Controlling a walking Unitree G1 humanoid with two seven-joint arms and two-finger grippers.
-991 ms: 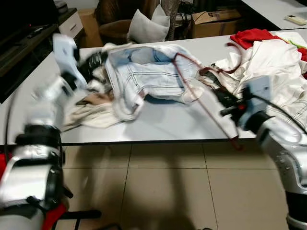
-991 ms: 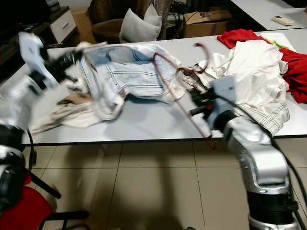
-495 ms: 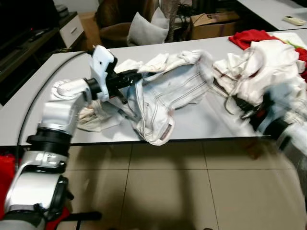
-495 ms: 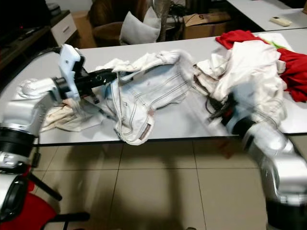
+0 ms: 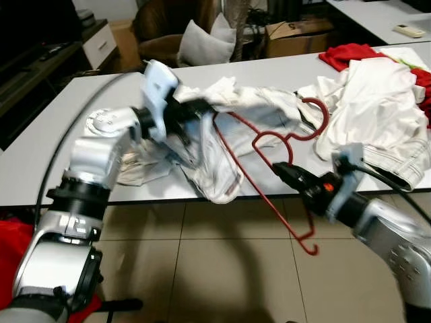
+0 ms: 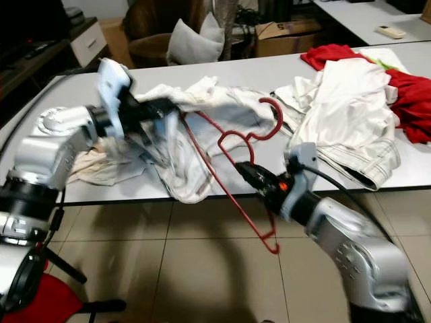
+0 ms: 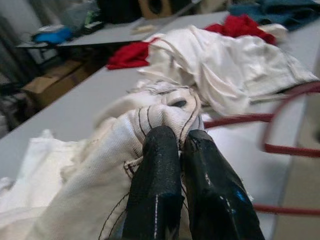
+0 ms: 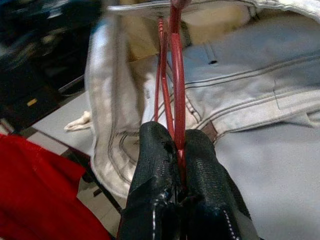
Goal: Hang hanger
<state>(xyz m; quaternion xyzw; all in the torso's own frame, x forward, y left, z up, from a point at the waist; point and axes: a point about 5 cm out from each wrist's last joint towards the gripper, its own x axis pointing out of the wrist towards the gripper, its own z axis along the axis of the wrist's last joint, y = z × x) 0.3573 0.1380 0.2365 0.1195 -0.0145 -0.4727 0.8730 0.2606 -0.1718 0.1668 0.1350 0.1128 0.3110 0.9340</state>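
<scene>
Hanger first: a thin red wire hanger (image 6: 232,171) is clamped between the two black fingers of the right gripper (image 8: 176,150), which are pressed together on one of its wire bars. In the head views that gripper (image 5: 286,172) sits just in front of the table edge, and the hanger slants across it, its hook (image 5: 316,114) curling up over the table near the clothes and its lower corner (image 5: 308,245) hanging below the table edge above the tiled floor (image 5: 222,269). One long bar runs up toward the left gripper.

The left gripper (image 7: 180,150) is clenched on a bunched fold of an off-white denim garment with dark stitching (image 7: 150,120), lifting it above the table. In the head views this gripper (image 6: 158,108) is held over the left part of the table, and the garment (image 6: 188,161) drapes down from it, partly past the table edge, with the hanger's bar lying against it.

The grey table (image 5: 40,161) also bears a heap of white clothes (image 5: 377,101) to the right, with red cloth (image 5: 350,54) behind it. Beyond the table stand a pale cushion (image 5: 202,44) and a cardboard box (image 5: 296,33).
</scene>
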